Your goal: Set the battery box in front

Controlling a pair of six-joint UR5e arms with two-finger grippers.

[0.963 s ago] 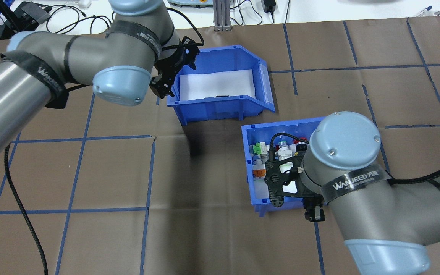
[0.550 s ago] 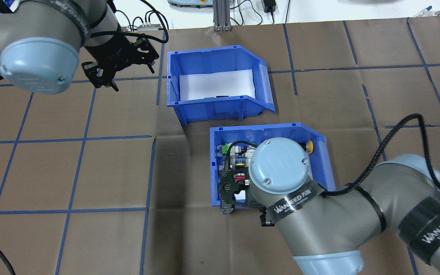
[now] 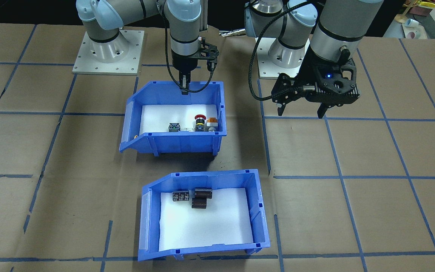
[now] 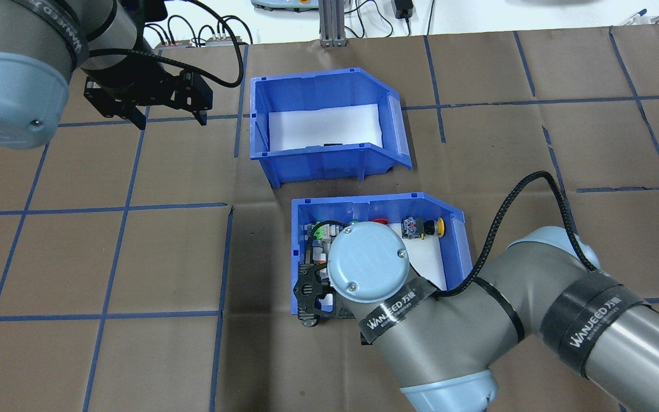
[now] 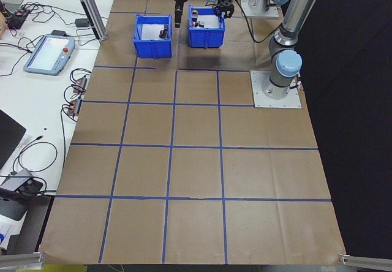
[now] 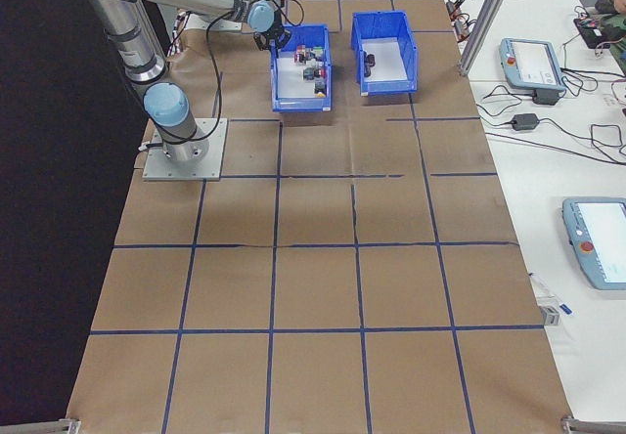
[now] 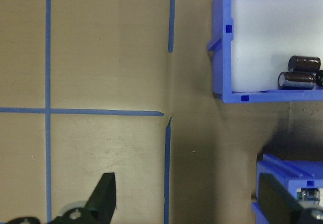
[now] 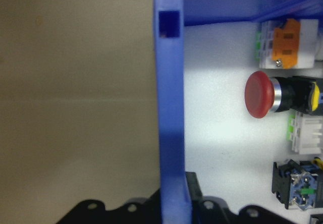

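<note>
Status, read outward from the robot base: the arrangement appears essentially complete, as the battery box [image 4: 318, 163] stands beyond the switch bin [image 3: 179, 143], in front of it as seen from the robot, with a narrow strip of table [image 4: 163, 257] between them. Nearest the base, the right gripper [image 3: 183, 88] is closed over the near wall of the switch bin, one finger inside and one outside. What probably remains is for this gripper to release and lift clear. The switch bin is moulded blue plastic with ribbed walls and a sloped cut-away side; it carries a white liner and hard, angular parts, including a glossy red button [image 8: 260, 94]. Farther out, the battery box has the same shape, upright and flat on the brown paper cover, touched by neither arm. Its foam liner [image 3: 206, 226] is matt white and looks soft; two small dark cylinders [image 3: 198, 198] lie on their sides beside a small dark block at the liner's near edge. To the left of the battery box, well apart from it, the left gripper [image 3: 300, 109] hangs above the table with jaws wide apart, holding nothing.
</note>
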